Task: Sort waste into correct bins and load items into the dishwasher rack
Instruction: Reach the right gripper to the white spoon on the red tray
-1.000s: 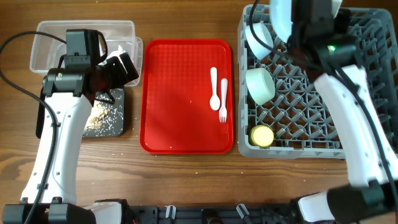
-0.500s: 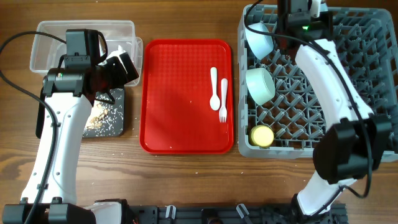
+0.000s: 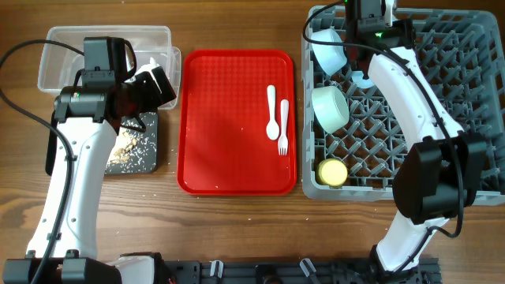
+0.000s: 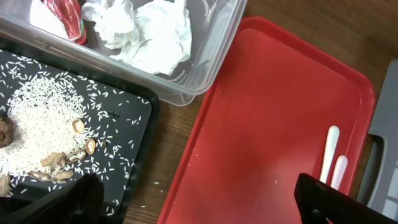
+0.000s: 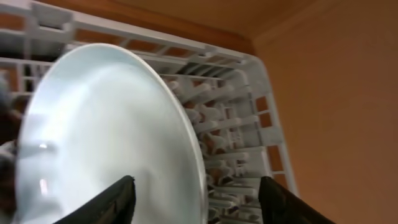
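Note:
In the right wrist view the light blue plate [image 5: 106, 137] stands on edge among the pegs of the grey dishwasher rack [image 5: 249, 143]. My right gripper [image 5: 196, 202] is open, one finger on each side of the plate's rim and clear of it. The rack [image 3: 465, 47] also holds a light blue bowl [image 3: 327, 51], a mint green bowl [image 3: 330, 108] and a yellow cup [image 3: 332, 171]. The white spoon [image 3: 271, 110] and fork [image 3: 283, 126] lie on the red tray [image 3: 229, 158]. My left gripper [image 4: 199, 205] hangs open and empty over that tray's left edge.
The clear tub [image 4: 205, 68] holds crumpled white paper [image 4: 149, 31] and a red-and-white wrapper [image 4: 65, 12]. Beside it, the black tray [image 4: 134, 115] carries rice [image 4: 37, 118] and brown scraps [image 4: 62, 158]. A strip of bare wood separates the black tray from the red tray.
The right arm has swung to the rack's back left corner and brought the plate down among the pegs, then opened its jaws off it. The left arm has not moved.

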